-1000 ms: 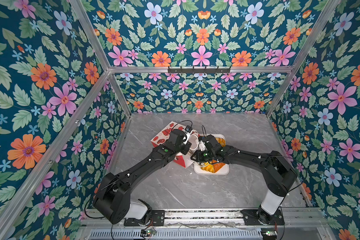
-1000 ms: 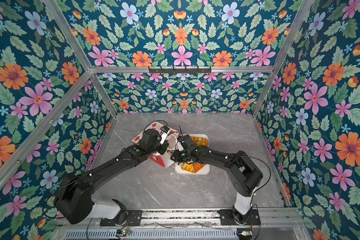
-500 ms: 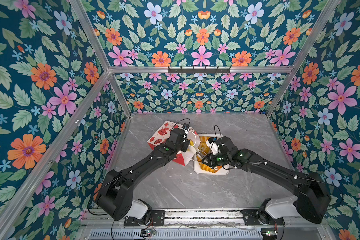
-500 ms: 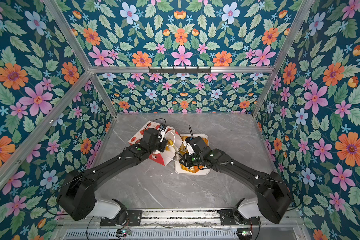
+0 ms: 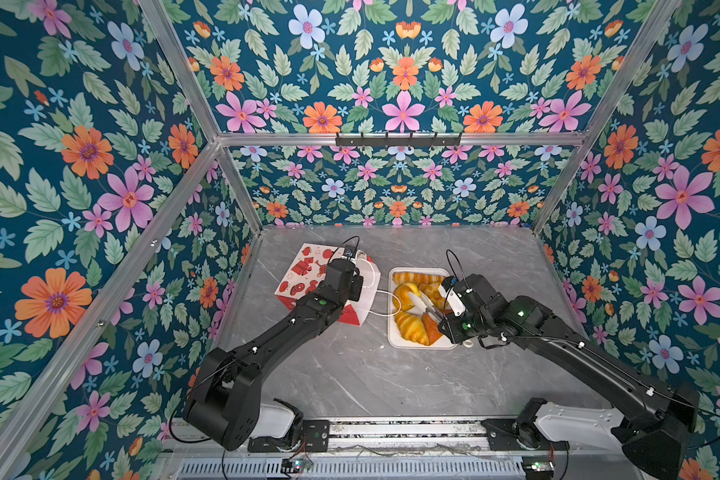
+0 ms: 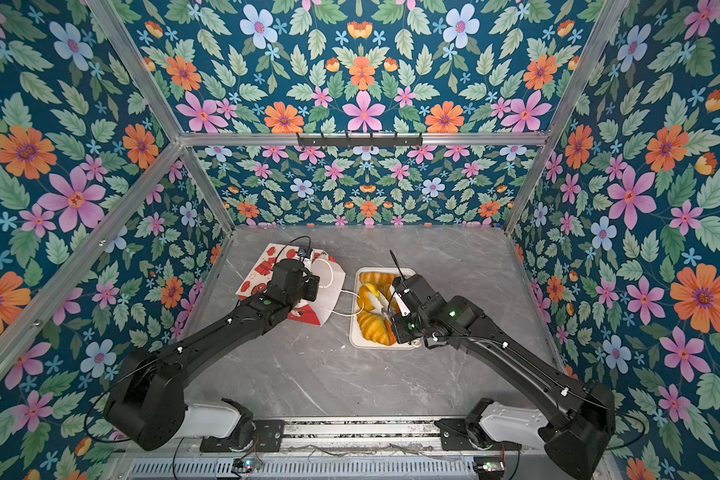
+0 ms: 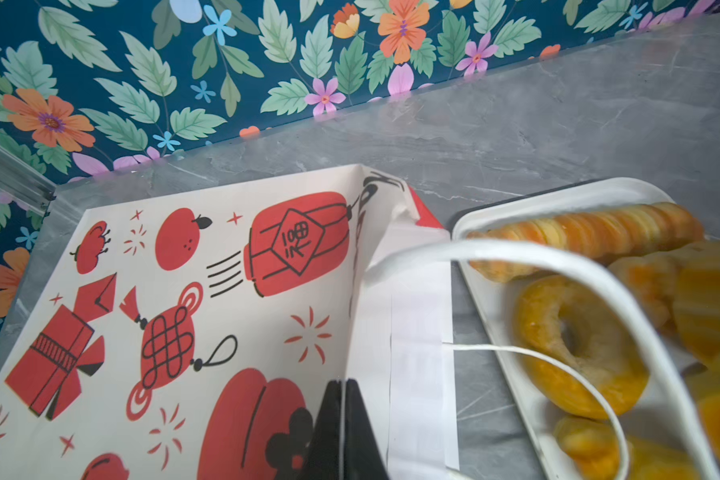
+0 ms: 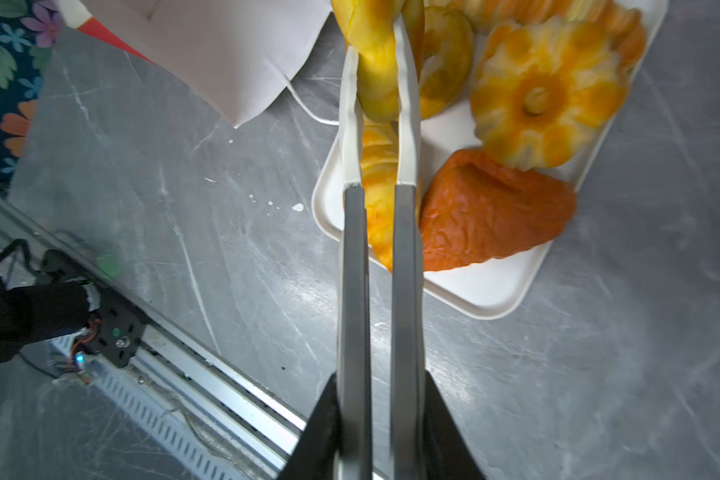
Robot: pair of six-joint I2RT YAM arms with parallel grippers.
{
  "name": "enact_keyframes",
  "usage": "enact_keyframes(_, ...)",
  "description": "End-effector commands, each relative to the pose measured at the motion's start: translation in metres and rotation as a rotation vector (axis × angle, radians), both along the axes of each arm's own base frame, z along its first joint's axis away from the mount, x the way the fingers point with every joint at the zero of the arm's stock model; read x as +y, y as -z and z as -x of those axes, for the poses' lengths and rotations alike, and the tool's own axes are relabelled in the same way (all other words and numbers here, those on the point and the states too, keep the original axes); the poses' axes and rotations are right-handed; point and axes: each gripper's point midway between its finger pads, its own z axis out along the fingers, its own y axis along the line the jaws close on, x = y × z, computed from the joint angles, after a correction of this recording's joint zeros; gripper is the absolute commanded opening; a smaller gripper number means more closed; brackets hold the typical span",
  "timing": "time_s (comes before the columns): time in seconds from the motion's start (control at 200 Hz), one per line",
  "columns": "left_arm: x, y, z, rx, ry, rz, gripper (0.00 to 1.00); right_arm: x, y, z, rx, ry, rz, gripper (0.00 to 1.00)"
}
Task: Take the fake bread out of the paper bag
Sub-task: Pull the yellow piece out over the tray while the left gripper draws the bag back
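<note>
Across grey marble tabletop (image 5: 350,374), at left, white paper bag with red prints (image 5: 304,270) lying on its side, mouth toward white rectangular tray (image 8: 479,291) just beside. Left gripper (image 7: 341,415) clamped fully closed at the bag's mouth rim; unclear whether pinching paper. Right gripper (image 8: 381,436) narrowed onto grey metal tongs with white tips (image 8: 352,270). Glossy golden fake bread (image 5: 410,326) lying in the tray, one curved yellow piece (image 8: 375,62) squeezed between the tong tips above it.
</note>
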Motion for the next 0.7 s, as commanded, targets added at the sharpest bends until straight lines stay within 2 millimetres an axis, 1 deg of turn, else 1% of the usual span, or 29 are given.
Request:
enact_keyframes(0.0, 0.011, -0.008, -0.002, -0.036, -0.046, 0.042, 0.00, -0.024, -0.004, -0.017, -0.106, 0.002, 0.176, 0.26)
enact_keyframes(0.13, 0.025, -0.012, 0.002, -0.054, -0.088, 0.044, 0.00, -0.028, -0.004, -0.035, -0.189, -0.032, 0.287, 0.24)
enact_keyframes(0.265, 0.044, -0.019, 0.007, -0.078, -0.136, 0.054, 0.00, -0.019, -0.002, -0.050, -0.281, -0.105, 0.366, 0.25)
enact_keyframes(0.405, 0.059, -0.026, 0.012, -0.112, -0.169, 0.082, 0.00, -0.009, -0.002, -0.061, -0.375, -0.163, 0.454, 0.24)
enact_keyframes(0.485, 0.064, -0.027, 0.015, -0.125, -0.177, 0.090, 0.00, -0.005, -0.003, -0.065, -0.401, -0.178, 0.469, 0.24)
enact_keyframes(0.605, 0.070, -0.028, 0.019, -0.136, -0.187, 0.102, 0.00, -0.005, -0.001, -0.072, -0.428, -0.189, 0.541, 0.24)
enact_keyframes(0.695, 0.071, -0.029, 0.022, -0.144, -0.187, 0.112, 0.00, -0.005, 0.006, -0.077, -0.438, -0.204, 0.598, 0.24)
